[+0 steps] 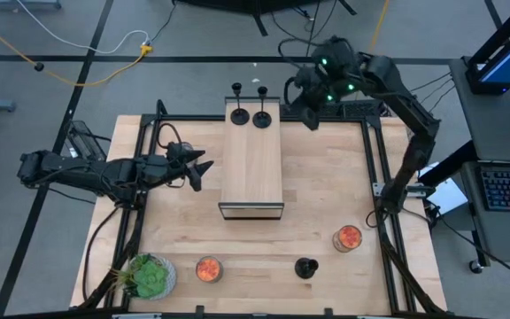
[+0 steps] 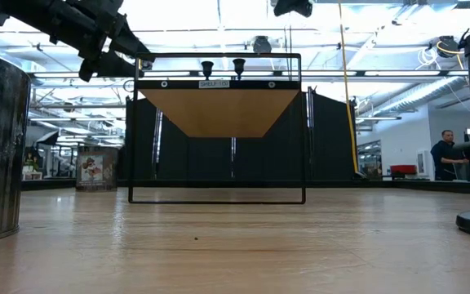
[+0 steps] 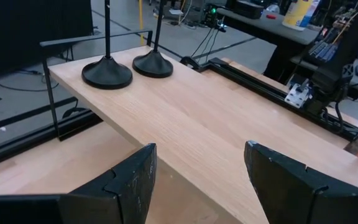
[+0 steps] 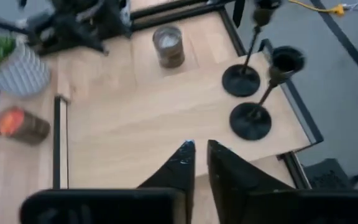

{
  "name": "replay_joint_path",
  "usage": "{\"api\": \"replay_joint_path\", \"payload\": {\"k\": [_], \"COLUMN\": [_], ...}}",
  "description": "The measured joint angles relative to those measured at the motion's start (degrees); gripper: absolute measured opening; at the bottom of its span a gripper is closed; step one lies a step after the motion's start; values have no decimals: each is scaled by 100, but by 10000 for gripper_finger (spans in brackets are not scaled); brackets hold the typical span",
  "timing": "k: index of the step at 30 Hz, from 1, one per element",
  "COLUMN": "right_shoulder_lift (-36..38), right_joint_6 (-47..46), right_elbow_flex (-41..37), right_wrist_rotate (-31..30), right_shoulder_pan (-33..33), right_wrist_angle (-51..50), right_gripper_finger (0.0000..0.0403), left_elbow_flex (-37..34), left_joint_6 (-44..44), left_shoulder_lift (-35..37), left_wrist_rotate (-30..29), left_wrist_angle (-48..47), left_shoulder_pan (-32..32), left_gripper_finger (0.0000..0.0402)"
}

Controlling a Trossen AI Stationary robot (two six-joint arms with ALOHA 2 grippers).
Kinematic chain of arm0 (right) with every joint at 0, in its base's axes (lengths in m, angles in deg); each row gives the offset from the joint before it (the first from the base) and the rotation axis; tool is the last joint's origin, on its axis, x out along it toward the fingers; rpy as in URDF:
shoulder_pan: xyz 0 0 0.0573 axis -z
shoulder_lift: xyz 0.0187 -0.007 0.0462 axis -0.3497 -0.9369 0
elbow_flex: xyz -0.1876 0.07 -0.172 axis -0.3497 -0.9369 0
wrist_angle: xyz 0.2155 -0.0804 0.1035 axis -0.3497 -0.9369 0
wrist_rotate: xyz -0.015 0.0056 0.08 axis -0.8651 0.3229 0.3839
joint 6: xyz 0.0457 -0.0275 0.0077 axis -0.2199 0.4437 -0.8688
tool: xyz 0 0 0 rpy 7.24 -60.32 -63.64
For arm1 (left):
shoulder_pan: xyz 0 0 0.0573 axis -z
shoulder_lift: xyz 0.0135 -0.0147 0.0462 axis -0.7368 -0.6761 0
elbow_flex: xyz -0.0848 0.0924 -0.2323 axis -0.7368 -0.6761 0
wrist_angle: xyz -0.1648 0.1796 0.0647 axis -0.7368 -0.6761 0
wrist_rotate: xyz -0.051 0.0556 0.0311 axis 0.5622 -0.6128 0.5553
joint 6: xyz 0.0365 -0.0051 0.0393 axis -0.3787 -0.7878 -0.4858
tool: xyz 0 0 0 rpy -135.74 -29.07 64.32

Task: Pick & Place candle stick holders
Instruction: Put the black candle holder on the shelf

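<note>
Two tall black candle stick holders [image 1: 236, 115] [image 1: 262, 118] stand on their round bases at the far end of a raised wooden shelf [image 1: 251, 164]. They also show in the left wrist view [image 3: 107, 73] [image 3: 152, 63] and the right wrist view [image 4: 241, 79] [image 4: 251, 120]. A squat black holder [image 1: 305, 267] stands on the table near its front edge. My left gripper [image 1: 197, 168] is open and empty beside the shelf's left side. My right gripper [image 1: 308, 111] is shut and empty, raised off the shelf's far right corner.
A potted green plant [image 1: 149, 276] stands at the front left, with an orange jar [image 1: 208, 269] beside it. Another orange jar [image 1: 347, 237] stands at the right. The shelf rests on a thin black frame [image 2: 217, 196]. A person [image 2: 447, 151] sits far behind the table.
</note>
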Motion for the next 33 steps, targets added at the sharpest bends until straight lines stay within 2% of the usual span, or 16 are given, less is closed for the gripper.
{"api": "replay_joint_path", "payload": {"k": [4, 7, 10, 18, 23, 28, 33], "right_shoulder_lift": [207, 367, 654, 2255, 3283, 4117, 4763], "right_joint_6": [85, 86, 69, -331, -692, -1004, -1267], "right_elbow_flex": [-2, -50, -500, -3429, -5063, -6298, -7220], "right_wrist_rotate": [-489, -510, -507, -819, -786, -777, -738], "right_shoulder_pan": [-293, -409, -487, -804, -1098, -1440, -1841], "right_wrist_angle": [-37, -10, 87, 1965, 2843, 3446, 3989], "right_gripper_finger": [5, 3, 1, 1, 0, 0, 0], "left_elbow_flex": [0, 0, 0, -3, -359, -753, -1097], "left_joint_6": [-2, -8, -50, -436, -466, -445, -440], "left_shoulder_lift": [43, 233, 543, 1204, 1577, 2037, 2497], "left_wrist_rotate": [0, 0, 82, 86, 26, 31, 31], "left_wrist_angle": [-32, -116, -303, -594, -468, -372, -238], "left_shoulder_pan": [0, 2, 65, 563, 795, 1039, 1273], "left_gripper_finger": [250, 250, 250, 250, 250, 250, 250]}}
